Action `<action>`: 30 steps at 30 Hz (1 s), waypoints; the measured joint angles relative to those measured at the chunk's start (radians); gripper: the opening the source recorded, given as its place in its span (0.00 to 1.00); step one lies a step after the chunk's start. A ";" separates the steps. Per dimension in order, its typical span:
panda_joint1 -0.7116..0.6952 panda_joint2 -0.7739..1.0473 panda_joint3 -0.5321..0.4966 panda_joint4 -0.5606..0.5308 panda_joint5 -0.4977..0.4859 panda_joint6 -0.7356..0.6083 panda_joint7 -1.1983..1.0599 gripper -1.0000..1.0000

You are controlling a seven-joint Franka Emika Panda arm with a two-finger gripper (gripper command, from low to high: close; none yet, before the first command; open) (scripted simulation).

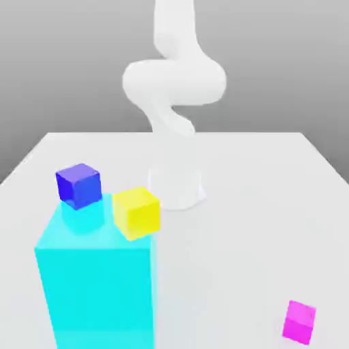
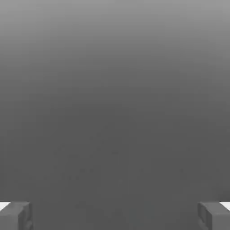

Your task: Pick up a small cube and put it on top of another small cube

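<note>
- We see the hand [image 2: 115,215] with its two grey fingers [image 2: 15,215] set wide apart, and nothing lies between them — it grips no cube.
- Ahead of the hand there is plain grey only, so we judge it is not aimed down at any cube yet.
- In the exterior view the white arm [image 1: 174,82] rises from its base [image 1: 177,187] at the far middle of the white counter [image 1: 245,225].
- The blue cube [image 1: 79,185] sits on top of the tall cyan block [image 1: 95,279], toward the exterior view's left and nearer the camera than the base.
- The yellow cube [image 1: 137,212] is just beside the blue one at the block's top edge — whether it rests on the block or behind it we cannot tell.
- The magenta cube [image 1: 299,322] lies alone on the counter, well apart, on the exterior view's right.
- We reckon the coming move turns on this: every cube lies below the arm and on the camera's side of the base.
- The cubes have no long axis to line up with.
- No brand, label or writing is readable anywhere.
</note>
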 joint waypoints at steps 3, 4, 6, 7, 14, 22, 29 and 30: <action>-0.001 0.073 -0.068 -0.012 -0.026 -0.021 -0.127 0.50; -0.001 0.095 -0.090 -0.019 -0.037 -0.028 -0.169 0.50; -0.001 0.138 -0.132 -0.035 -0.056 -0.041 -0.254 0.50; -0.001 0.159 -0.153 -0.044 -0.066 -0.048 -0.296 0.50; -0.008 0.309 -0.299 -0.103 -0.124 -0.095 -0.599 0.50; -0.041 0.495 -0.439 -0.191 -0.166 -0.099 -0.924 0.50; -0.074 0.659 -0.501 -0.372 -0.108 0.190 -0.930 0.50; -0.074 0.670 -0.501 -0.396 -0.098 0.234 -0.911 0.50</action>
